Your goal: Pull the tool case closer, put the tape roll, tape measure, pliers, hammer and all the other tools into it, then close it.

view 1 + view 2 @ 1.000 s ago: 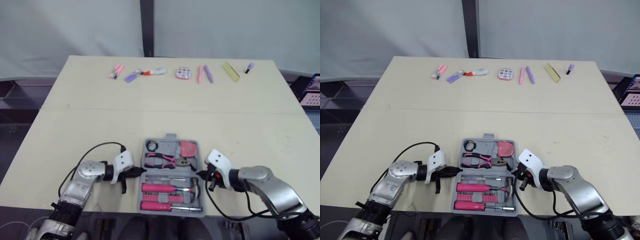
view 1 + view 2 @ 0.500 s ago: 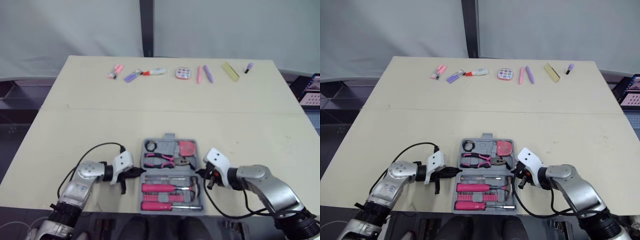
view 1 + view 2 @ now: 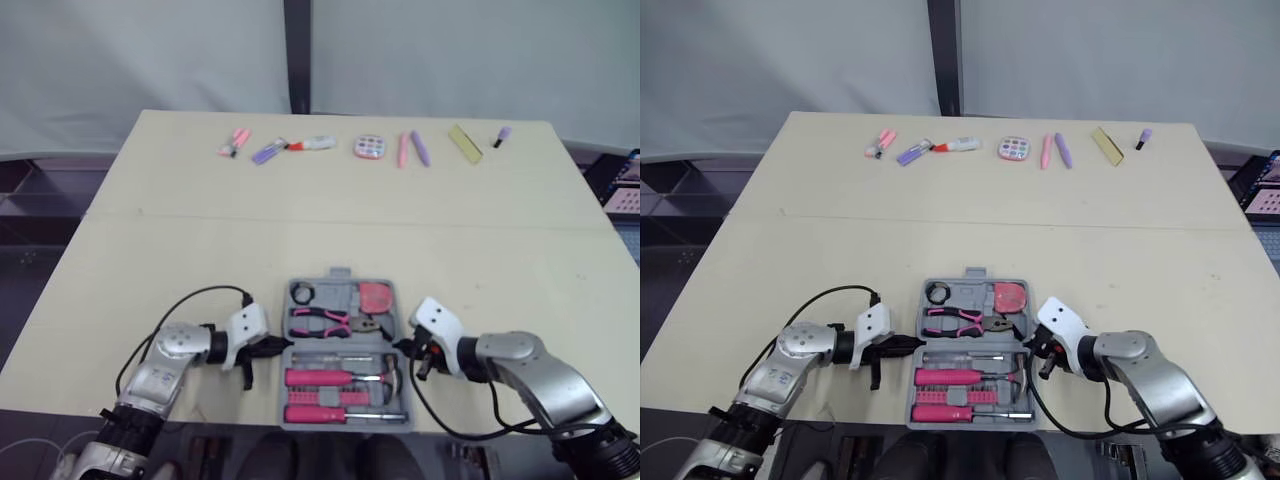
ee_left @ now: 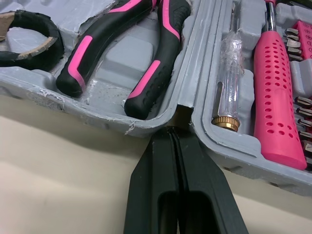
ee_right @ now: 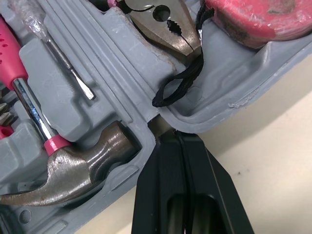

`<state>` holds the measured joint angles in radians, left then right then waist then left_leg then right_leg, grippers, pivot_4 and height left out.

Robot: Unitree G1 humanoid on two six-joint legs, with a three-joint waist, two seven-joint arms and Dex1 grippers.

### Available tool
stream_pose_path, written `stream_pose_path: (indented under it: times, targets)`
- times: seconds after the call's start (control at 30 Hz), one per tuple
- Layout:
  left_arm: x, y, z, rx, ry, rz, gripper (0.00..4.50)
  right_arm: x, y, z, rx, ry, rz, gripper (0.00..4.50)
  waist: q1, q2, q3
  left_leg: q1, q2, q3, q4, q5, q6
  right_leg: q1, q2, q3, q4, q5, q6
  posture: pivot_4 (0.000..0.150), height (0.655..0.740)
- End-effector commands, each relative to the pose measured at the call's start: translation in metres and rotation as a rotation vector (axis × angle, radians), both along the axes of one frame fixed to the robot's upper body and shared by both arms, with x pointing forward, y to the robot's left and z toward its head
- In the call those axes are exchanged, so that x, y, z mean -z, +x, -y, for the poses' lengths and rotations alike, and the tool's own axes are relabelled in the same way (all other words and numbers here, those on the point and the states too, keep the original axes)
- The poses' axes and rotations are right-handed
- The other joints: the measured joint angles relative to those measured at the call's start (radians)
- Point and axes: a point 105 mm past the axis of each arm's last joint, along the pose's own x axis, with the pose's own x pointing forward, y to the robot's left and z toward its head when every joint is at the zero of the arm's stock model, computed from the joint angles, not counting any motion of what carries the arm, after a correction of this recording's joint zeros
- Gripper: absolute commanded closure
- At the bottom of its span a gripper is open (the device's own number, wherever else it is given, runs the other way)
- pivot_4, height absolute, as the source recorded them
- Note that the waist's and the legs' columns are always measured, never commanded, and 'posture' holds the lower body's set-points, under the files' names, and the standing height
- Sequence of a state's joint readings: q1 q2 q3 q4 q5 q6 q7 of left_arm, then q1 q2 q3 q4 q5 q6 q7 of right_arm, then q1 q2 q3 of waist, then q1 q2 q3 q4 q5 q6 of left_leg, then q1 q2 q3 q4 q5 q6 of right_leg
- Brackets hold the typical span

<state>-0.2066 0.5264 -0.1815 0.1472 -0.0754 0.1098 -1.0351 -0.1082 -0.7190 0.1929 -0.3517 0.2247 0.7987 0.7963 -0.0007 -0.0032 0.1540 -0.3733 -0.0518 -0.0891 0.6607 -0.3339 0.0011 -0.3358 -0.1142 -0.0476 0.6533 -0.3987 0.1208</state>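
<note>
The grey tool case (image 3: 338,274) lies open flat at the table's near edge. Its far half holds a black tape roll (image 3: 303,292), pink-handled pliers (image 3: 322,320) and a pink tape measure (image 3: 376,297). The near half holds pink screwdrivers (image 3: 320,378) and a hammer (image 3: 386,372). My left gripper (image 3: 272,346) is shut, its tips pressed into the hinge notch on the case's left side (image 4: 176,134). My right gripper (image 3: 405,348) is shut too, its tips at the hinge notch on the right side (image 5: 176,136), beside the hammer head (image 5: 83,165).
Along the table's far edge lies a row of small items: pink markers (image 3: 234,142), a purple one (image 3: 266,152), a white-and-red tube (image 3: 310,144), a round palette (image 3: 368,148), pens (image 3: 410,149), a yellow strip (image 3: 463,143). Bare tabletop lies between that row and the case.
Only a slight shift of the camera; both grippers stay at the case's hinge notches and the case lies as before.
</note>
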Motion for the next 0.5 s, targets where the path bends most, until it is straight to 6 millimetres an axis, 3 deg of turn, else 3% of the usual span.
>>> stream_pose_path:
  times: [0.03, 0.27, 0.5]
  targets:
    - [0.003, -0.001, -0.005, -0.004, 0.013, -0.017, 4.43, -0.006, -0.002, 0.003, -0.012, 0.008, 0.018, 4.46, 0.0, 0.0, 0.0, 0.0, 0.0, 0.0, 0.0, 0.0, 0.0, 0.0, 0.0, 0.0, 0.0, 0.0, 0.0, 0.15, 0.74]
    - [0.002, 0.0, -0.019, -0.042, 0.03, -0.03, 4.43, -0.008, 0.001, 0.016, 0.014, -0.014, 0.026, 4.46, -0.003, 0.0, 0.0, 0.0, 0.001, 0.0, 0.0, 0.0, 0.0, 0.0, 0.0, 0.0, 0.0, 0.0, 0.0, 0.15, 0.74]
    - [-0.018, 0.001, -0.051, -0.121, 0.02, 0.011, 4.43, -0.021, 0.005, 0.038, 0.061, -0.013, 0.056, 4.46, -0.003, 0.0, 0.0, 0.0, 0.001, 0.001, 0.0, 0.0, 0.0, 0.0, 0.0, 0.0, -0.001, 0.0, 0.0, 0.15, 0.74]
